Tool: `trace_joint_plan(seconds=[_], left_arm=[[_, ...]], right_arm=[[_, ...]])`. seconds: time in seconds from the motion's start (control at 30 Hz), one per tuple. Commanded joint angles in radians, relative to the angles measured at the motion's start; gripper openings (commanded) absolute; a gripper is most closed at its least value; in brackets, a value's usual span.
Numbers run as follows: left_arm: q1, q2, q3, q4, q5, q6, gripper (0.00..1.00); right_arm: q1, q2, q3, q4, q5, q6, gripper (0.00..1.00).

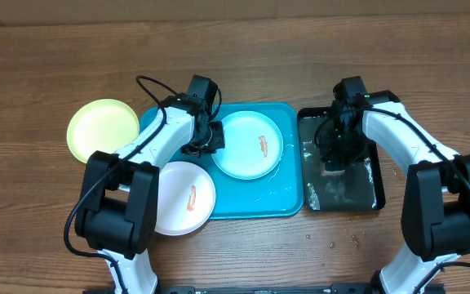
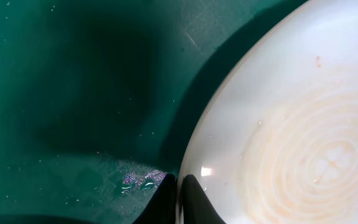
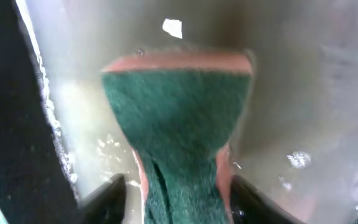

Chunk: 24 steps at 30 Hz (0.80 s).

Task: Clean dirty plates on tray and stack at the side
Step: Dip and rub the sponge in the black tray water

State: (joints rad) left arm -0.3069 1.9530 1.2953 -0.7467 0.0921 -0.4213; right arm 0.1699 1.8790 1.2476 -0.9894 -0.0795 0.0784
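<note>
My L end effector (image 2: 178,188): closed on rim of light blue round plastic plate (image 1: 243,159), which lies just right of it on turquoise rectangular plastic tray (image 1: 268,204). My R end effector (image 3: 178,193): clamps green-pink scouring sponge (image 3: 176,118), black water tray (image 1: 370,192) below.

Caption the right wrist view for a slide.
Right jaws clamp a green-faced sponge over the water in the black tray.
</note>
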Motion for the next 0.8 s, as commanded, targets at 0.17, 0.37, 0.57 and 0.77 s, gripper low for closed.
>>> trace_joint_plan(seconds=[0.17, 0.37, 0.57, 0.77], left_arm=[[0.005, 0.0, -0.016, -0.003, -0.022, -0.02, 0.06], [0.005, 0.0, -0.016, -0.003, -0.025, -0.019, 0.06], [0.005, 0.0, -0.016, -0.004, -0.025, -0.019, 0.06], [0.005, 0.0, -0.016, -0.003, -0.025, -0.019, 0.06]], right_arm=[[-0.003, -0.005, -0.029, 0.039, -0.002, 0.004, 0.18], [-0.005, -0.005, -0.007, 0.035, 0.0, 0.005, 0.61], [0.003, -0.005, -0.053, 0.048, -0.004, 0.009, 0.26], [-0.008, -0.005, -0.033, 0.022, 0.001, 0.011, 0.57]])
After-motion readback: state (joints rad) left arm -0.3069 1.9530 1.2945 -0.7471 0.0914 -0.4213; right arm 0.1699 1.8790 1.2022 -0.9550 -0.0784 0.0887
